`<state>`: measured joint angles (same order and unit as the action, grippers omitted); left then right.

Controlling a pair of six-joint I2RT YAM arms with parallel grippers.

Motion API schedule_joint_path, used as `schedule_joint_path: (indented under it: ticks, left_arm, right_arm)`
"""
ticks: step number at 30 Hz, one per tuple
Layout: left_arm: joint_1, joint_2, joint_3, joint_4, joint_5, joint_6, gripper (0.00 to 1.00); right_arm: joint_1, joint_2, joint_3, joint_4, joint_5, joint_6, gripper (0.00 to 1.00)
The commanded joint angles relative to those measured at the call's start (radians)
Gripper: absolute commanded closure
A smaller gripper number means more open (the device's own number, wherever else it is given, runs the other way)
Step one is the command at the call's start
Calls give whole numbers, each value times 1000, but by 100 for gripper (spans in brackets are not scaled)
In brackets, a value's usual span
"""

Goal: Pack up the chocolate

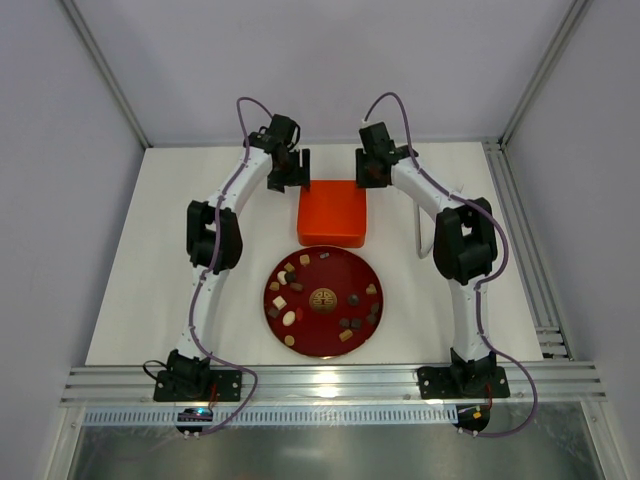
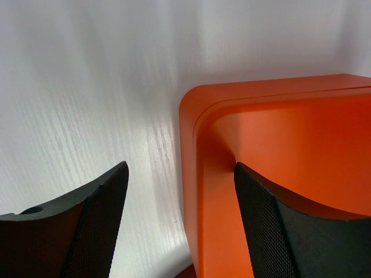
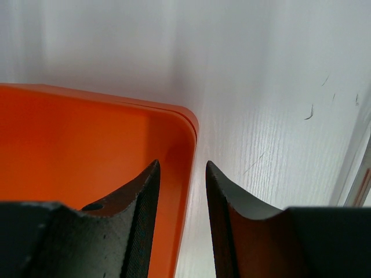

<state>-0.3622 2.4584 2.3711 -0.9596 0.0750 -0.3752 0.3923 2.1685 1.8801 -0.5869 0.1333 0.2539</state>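
Now | white woodgrain table (image 1: 140,280), grey walls (image 1: 300,60) | left pincer (image 2: 181,168) apart | right pincer (image 3: 182,164) narrowly apart

The orange tray (image 2: 278,116) looks like smooth moulded plastic with a soft satin sheen. The white table (image 2: 87,116) shows fine, matt wood grain. The jaws are matt black, their faces finely dimpled.

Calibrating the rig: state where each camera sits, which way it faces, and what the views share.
Top external: high behind the left arm and right arm, both showing, looking down on the red plate, chocolates and orange tray.
Left wrist: on the left arm, looking past the left tool, astride a tray corner wall.
Right wrist: on the right arm, looking past the right tool, astride another tray corner.
All share the tray.
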Motion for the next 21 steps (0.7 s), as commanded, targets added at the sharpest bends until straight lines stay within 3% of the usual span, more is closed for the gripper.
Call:
schedule_joint_path:
  ticks: [1, 13, 21]
  left_arm:
    - [3, 8, 36, -28, -24, 25, 28]
    - [3, 13, 36, -36, -23, 27, 28]
    - [3, 13, 37, -36, -24, 30, 28]
  right_arm:
    - [3, -70, 69, 21, 35, -30, 60]
    - [0, 98, 111, -39, 14, -12, 61]
    - [-3, 96, 97, -39, 6, 4, 61]
